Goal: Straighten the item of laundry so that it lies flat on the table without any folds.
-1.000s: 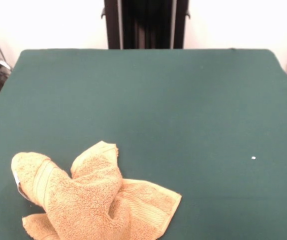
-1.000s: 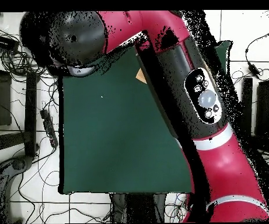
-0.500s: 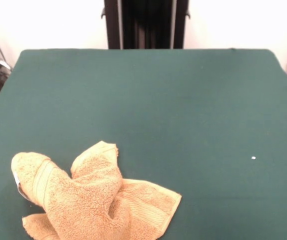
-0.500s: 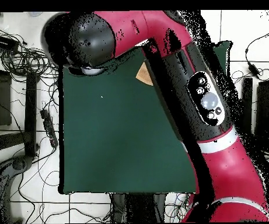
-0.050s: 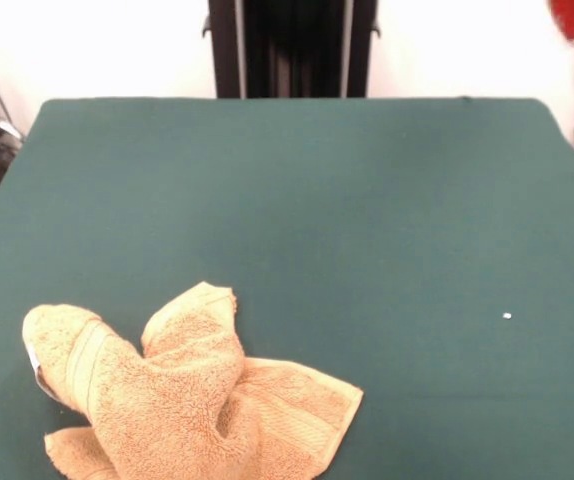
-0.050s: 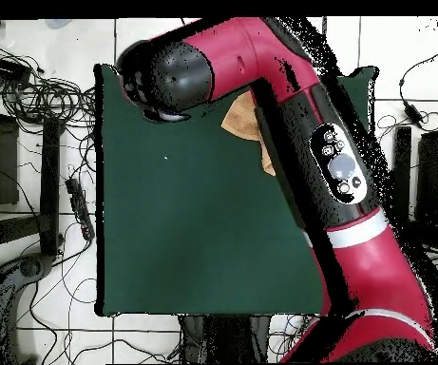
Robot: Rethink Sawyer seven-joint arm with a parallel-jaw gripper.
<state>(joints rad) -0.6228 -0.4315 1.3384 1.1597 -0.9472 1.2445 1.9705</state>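
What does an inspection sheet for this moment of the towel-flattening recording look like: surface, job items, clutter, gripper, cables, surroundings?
Surface: table covered in dark green cloth, smooth where bare.
Job's things: towel, orange-tan, crumpled in a heap with several folds near the front view's lower left edge; not flat. In the overhead view the arm covers most of it.
Clutter: one small white speck on the cloth.
Gripper: partly seen; its red body and a black finger show at the front view's top right corner.
Cables: tangled cables on the floor beside the table, plus a power strip.
Surroundings: white tiled floor, black pedestal column behind the table; no person seen.
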